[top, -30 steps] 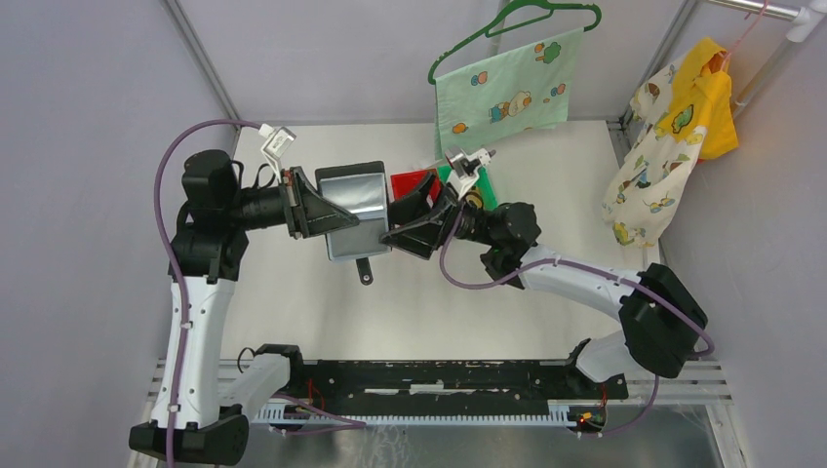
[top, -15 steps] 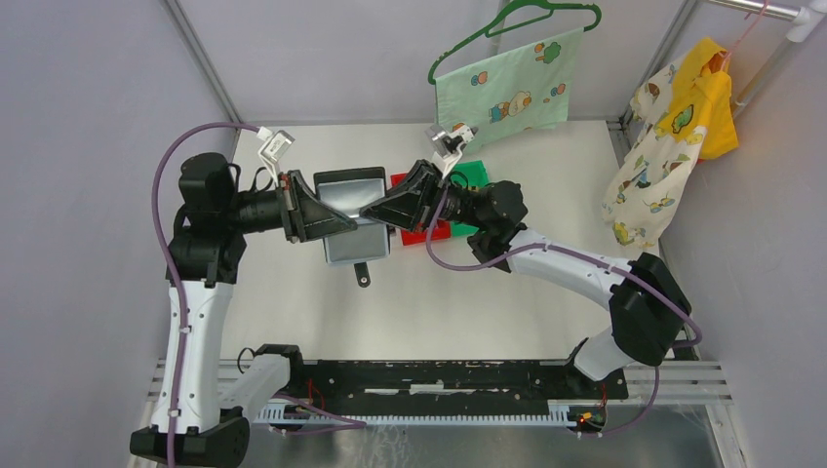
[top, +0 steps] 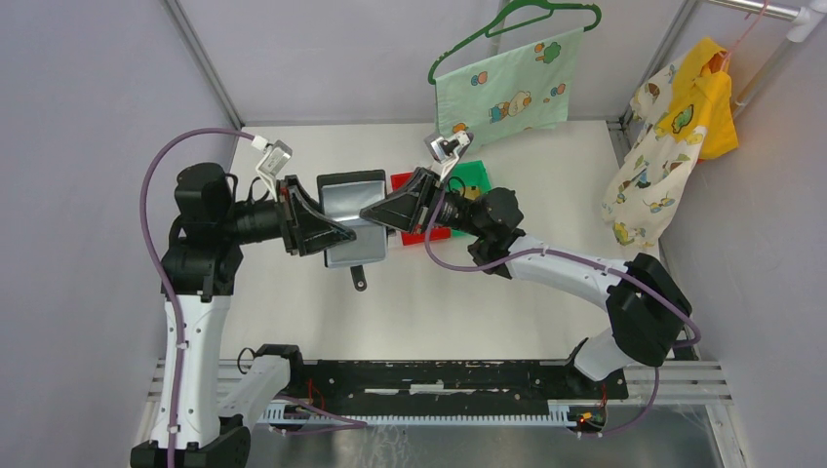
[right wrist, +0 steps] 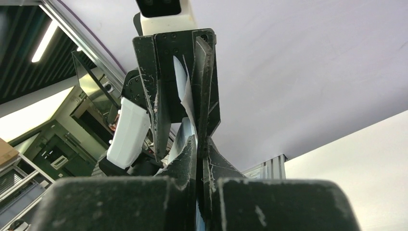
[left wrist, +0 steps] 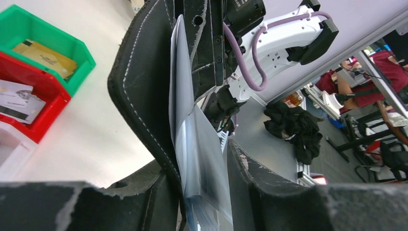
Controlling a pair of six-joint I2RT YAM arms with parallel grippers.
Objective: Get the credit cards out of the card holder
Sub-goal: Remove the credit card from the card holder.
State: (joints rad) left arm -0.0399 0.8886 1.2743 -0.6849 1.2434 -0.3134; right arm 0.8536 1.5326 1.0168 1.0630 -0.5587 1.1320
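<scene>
The black card holder (top: 351,200) hangs open above the table, grey-blue lining up and snap tab (top: 359,280) dangling. Its stitched cover (left wrist: 144,86) and loose clear sleeves sit between the fingers of my left gripper (top: 336,232) (left wrist: 204,159), whose jaws stand apart without pressing them. From the right, my right gripper (top: 375,213) (right wrist: 201,144) is shut on a thin pale sheet, apparently a credit card (right wrist: 184,134), sticking out of the holder. Other credit cards lie in bins: a tan-gold one (left wrist: 45,57) and whitish ones (left wrist: 17,98).
A green bin (top: 476,175) (left wrist: 72,50) and a red bin (top: 434,234) (left wrist: 48,122) sit just right of the holder, a white bin's corner (left wrist: 7,149) beside them. A hanger with patterned cloth (top: 507,93) hangs at the back, and more cloth (top: 673,136) at the right wall.
My right gripper shifted slightly at the holder and shut on the thin sheet. The left jaws have widened, and the left arm shifted slightly nearer with the holder.
</scene>
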